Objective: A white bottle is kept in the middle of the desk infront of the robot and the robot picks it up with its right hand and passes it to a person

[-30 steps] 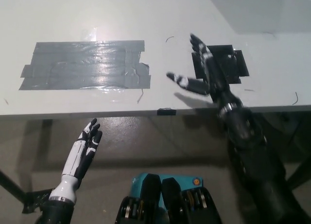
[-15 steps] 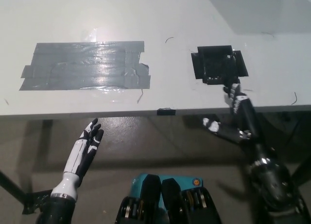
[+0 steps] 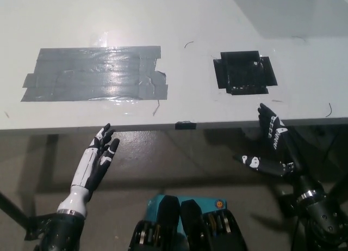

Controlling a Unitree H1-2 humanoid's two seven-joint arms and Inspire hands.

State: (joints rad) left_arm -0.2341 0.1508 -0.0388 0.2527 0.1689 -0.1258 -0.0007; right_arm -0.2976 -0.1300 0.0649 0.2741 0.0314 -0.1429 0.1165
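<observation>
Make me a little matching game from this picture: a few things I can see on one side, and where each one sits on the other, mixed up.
Things:
1. grey tape patch
2. black tape patch
3. left hand
4. right hand

Places:
A. below the desk edge, lower left of the picture, open
B. on the desk, right of middle
C. on the desk, left side
D. below the desk edge, lower right of the picture, open

Pairs: 1-C, 2-B, 3-A, 4-D
</observation>
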